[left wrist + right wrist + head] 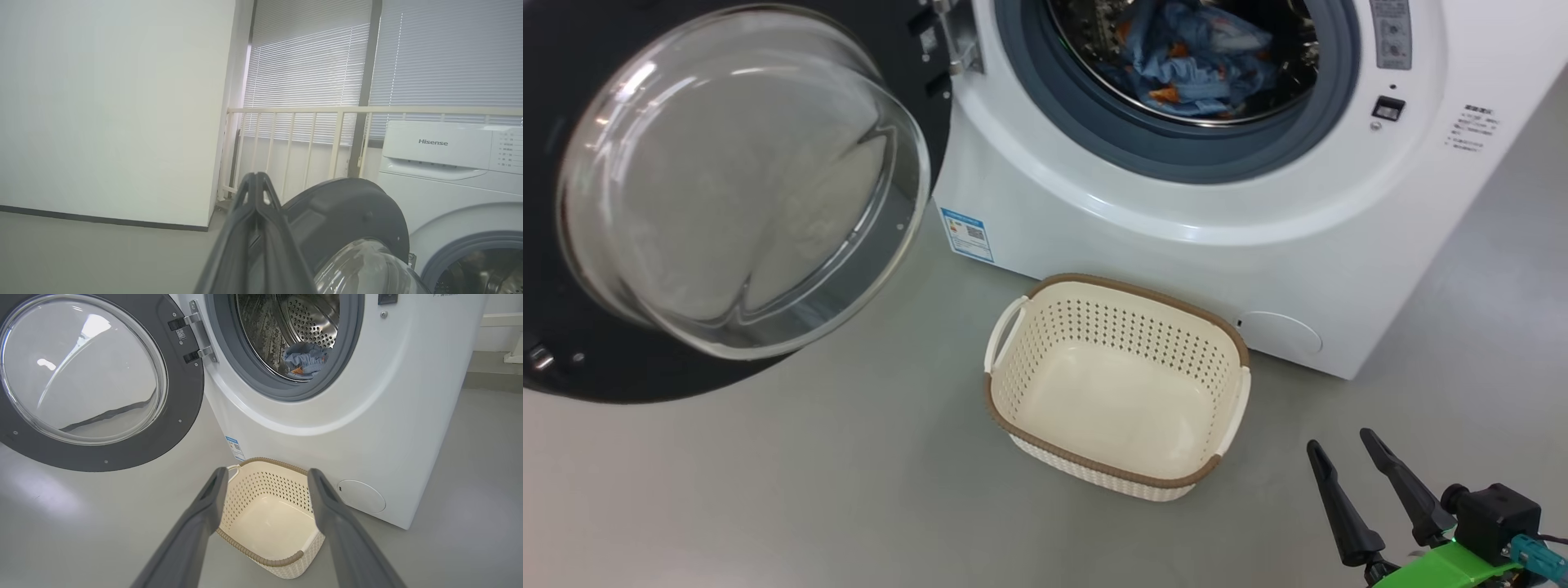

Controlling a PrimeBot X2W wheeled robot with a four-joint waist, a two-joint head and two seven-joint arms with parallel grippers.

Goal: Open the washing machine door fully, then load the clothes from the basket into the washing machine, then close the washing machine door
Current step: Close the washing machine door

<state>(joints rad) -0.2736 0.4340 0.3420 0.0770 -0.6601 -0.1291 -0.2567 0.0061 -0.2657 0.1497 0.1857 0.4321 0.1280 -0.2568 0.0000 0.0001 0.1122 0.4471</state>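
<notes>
Two claws logged, left first. Left claw: closed, dark fingers pressed together tip to tip, aimed toward a cream railing and slatted blinds. A pale wall fills the area to its left. Just right of this claw in the left wrist view sits the washing machine door, seen from its dark back, glass bowl bulging below. In the head view the door stands swung wide at far left, hung on a metal hinge, black rim and clear bowl facing the camera. Right of the hinge: washing machine, white, front opening exposed, grey gasket ringing the steel drum. Clothes lie inside the drum in a crumpled blue heap with orange-brown print. Blue label sticker at the machine's lower left corner, round white flap at its lower right. Basket stands upright on the grey floor, just in front of the machine between sticker and flap, pale bottom fully visible. Right claw: lower right of the head view, fingers spread apart and gripping nothing, above the floor and apart from the basket. In the right wrist view its two fingers frame the basket.
</notes>
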